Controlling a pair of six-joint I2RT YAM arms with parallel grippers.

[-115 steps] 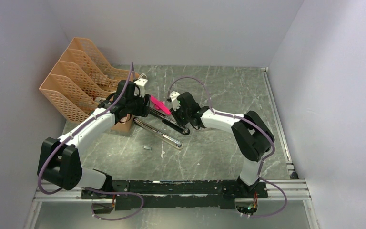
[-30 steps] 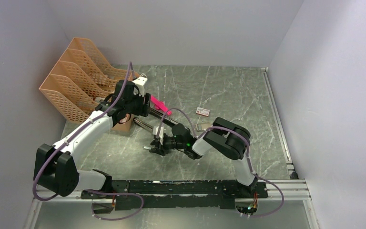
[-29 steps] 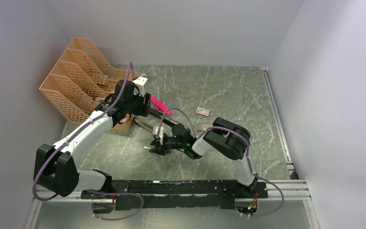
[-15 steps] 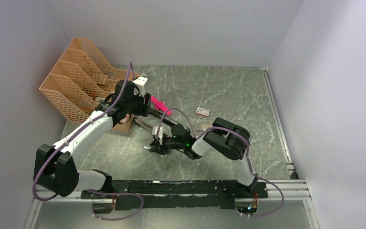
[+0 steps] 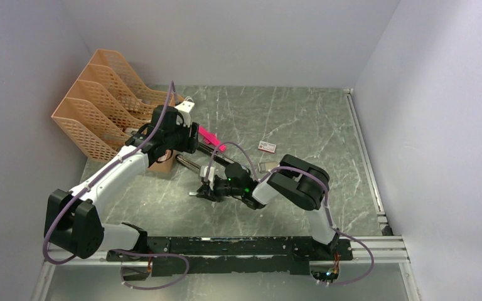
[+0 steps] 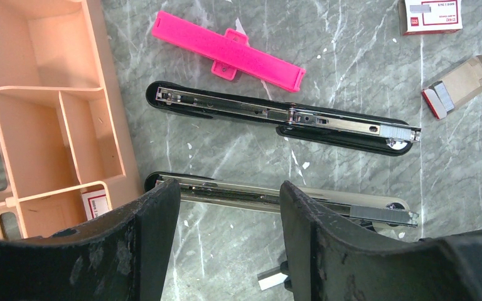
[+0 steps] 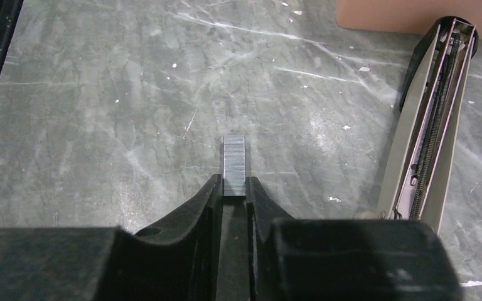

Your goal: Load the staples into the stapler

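Far left: peach plastic file rack [image 5: 103, 106], lattice sides, boxy compartments.

Left gripper [image 6: 229, 188]: jaws wide apart, holding nothing. It hangs over the left ends of the staplers. Fingers [image 6: 154, 241] are matte black and scuffed.

Staplers [image 6: 282, 117]: two long ones lie on the bench [image 7: 100, 94], side by side. The far one is a black shell with a shiny silver rail. The near one is a dull grey channel [image 7: 430, 141] with a thin coil spring along it. A bright pink plastic bar [image 6: 226, 50] lies just beyond, apart from the staplers.

Staple strip [image 7: 233, 164]: flat on the bench, near the grey channel but apart from it. It is a short steel-grey rectangle, finely ribbed across.

Right gripper [image 7: 233, 186]: low to the bench, jaws drawn in on the near end of the strip. Both tips look to be against its sides.

Step in hand, by my reading: picking up the strip, which has not left the bench. Next it needs a firm pinch without tilting, a lift, then lining it up lengthwise with the rail.

Right: white box with red print [image 6: 430, 15]; brown card tray [image 6: 461, 81] holding more strips. Bench is grey-green, marbled, white-veined.
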